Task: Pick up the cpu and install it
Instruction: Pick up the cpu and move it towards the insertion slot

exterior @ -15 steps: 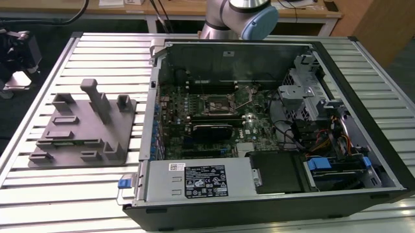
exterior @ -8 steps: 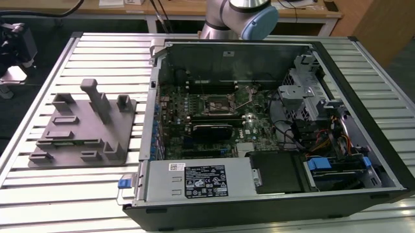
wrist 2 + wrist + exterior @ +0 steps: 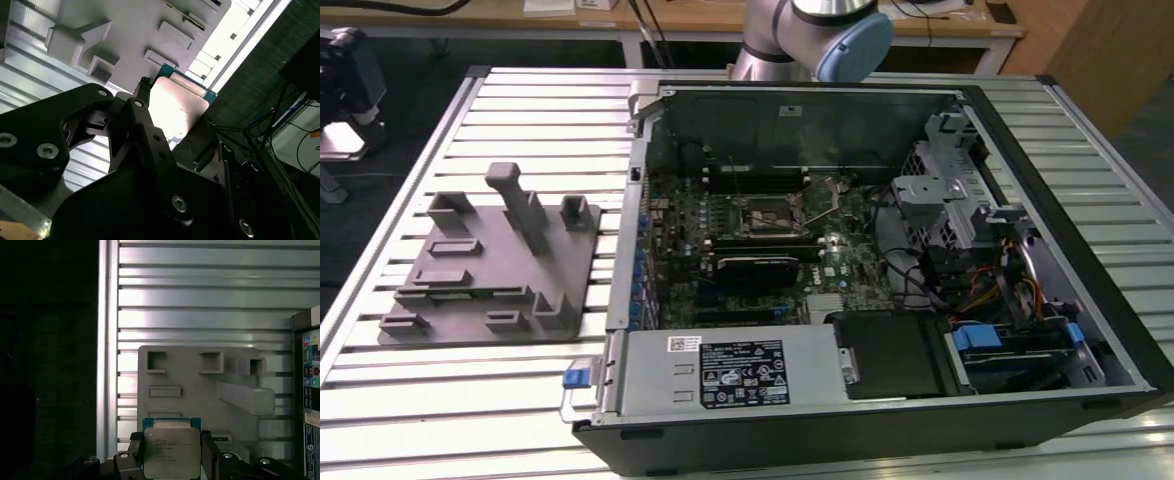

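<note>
Holding the cpu (image 3: 172, 451) by two opposite edges, your pincer (image 3: 172, 457) is closed just to the chip's width, and the chip hangs clear above the grey fixture block (image 3: 200, 390) on the slatted counter (image 3: 210, 295). Treat it as light, stiff and flat, with a slick metal lid and probably a fragile underside, so press on the thin edges squarely and gently. Farther off, the open computer case (image 3: 787, 120) lies beside the block.

I saw a grey fixture block (image 3: 487, 265) on the slatted table (image 3: 440, 400), at the exterior view's left of an open computer case (image 3: 787, 110).
</note>
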Controlling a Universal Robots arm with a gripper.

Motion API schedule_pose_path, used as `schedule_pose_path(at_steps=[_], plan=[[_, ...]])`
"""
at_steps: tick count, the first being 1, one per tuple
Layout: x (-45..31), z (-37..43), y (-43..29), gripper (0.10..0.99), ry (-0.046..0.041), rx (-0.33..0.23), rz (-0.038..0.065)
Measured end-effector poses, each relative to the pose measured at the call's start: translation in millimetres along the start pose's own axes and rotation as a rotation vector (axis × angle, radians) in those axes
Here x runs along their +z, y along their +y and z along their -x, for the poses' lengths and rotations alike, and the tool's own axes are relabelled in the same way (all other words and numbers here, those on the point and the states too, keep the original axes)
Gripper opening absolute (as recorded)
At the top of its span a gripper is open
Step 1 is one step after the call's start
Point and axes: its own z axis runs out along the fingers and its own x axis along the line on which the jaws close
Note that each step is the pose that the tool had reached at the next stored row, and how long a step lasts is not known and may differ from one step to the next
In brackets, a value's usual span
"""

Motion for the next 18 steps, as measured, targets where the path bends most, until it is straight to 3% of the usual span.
schedule_pose_path(at_steps=[18], plan=[[-34.2, 0.6, 1.4, 0.545, 0.0000, 0.000, 0.000]])
